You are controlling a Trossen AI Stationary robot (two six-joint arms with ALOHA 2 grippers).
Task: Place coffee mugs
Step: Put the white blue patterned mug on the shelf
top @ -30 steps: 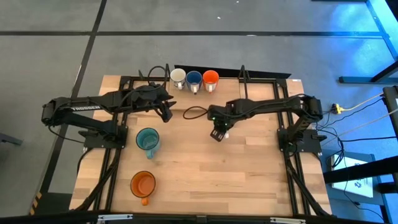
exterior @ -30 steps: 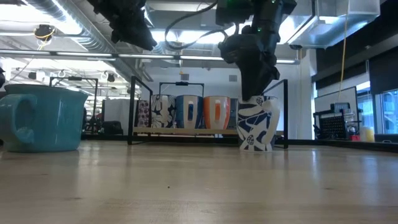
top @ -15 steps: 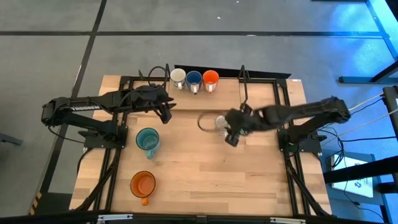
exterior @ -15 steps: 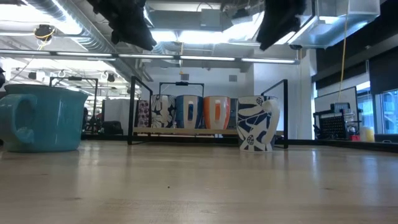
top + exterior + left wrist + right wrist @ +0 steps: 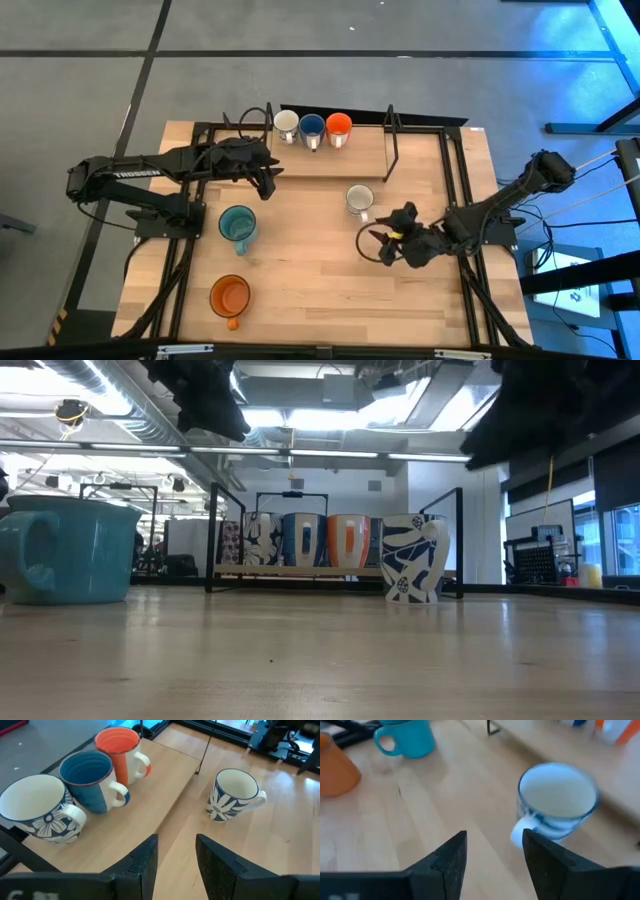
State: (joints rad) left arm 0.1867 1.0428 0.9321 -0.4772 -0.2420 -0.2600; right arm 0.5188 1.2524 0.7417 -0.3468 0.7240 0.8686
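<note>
A white mug with blue flowers (image 5: 359, 199) (image 5: 231, 794) (image 5: 557, 800) stands upright on the table, right of centre, touched by no gripper. Three mugs, white (image 5: 286, 123), dark blue (image 5: 312, 126) and orange (image 5: 339, 125), stand in a row on the raised board (image 5: 150, 805) at the far edge. A teal mug (image 5: 237, 224) and an orange mug (image 5: 230, 295) stand on the left half of the table. My left gripper (image 5: 270, 181) (image 5: 175, 860) hovers open near the board. My right gripper (image 5: 378, 246) (image 5: 495, 855) is open and empty, to the near right of the flowered mug.
A black metal frame (image 5: 390, 140) stands at the board's right end, and black rails run along both table sides. Bare wood lies between the flowered mug and the teal mug and across the near half of the table (image 5: 320, 290).
My right gripper has come off the flowered mug, risen, and swung toward the table's near right, turning as it went. The mug has stayed upright where it was set. My left gripper has kept still.
</note>
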